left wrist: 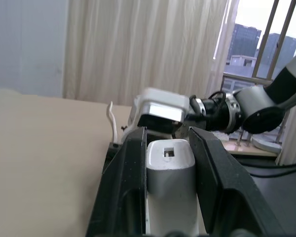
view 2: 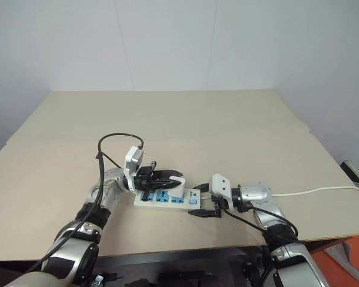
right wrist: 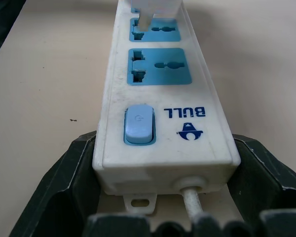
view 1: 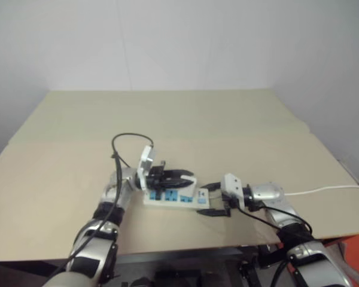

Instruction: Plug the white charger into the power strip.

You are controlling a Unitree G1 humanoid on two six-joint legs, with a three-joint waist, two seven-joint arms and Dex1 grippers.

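Three blue socket faces run along the power strip [view 2: 166, 198], a long narrow bar of glossy white plastic lying flat on your matte beige table [view 1: 239, 125], near its front edge. Up close in the right wrist view you get scuffs on the white casing, a rounded pale-blue rocker switch [right wrist: 138, 123] with a power symbol on it, and "BULL" printed in blue next to a little blue logo, upside down from that angle. A thin white cord [view 1: 323, 190] leaves the switch end and trails off toward the table's right edge.

The left gripper [view 2: 170, 176] has its two black fingers pinched onto the white charger [left wrist: 168, 168], a smooth rounded-corner block with a small square recess in its end face. It sits over the strip, near the middle socket. You can see something white reaching down into the socket there at the top of the right wrist view, but it's cut off by the frame, so whether the prongs are fully seated is hard to call.

The right gripper [view 1: 214, 198] is spread wide, one black finger either side of the strip's switch end. Whether those fingers actually press the casing or just flank it, you can't really tell.
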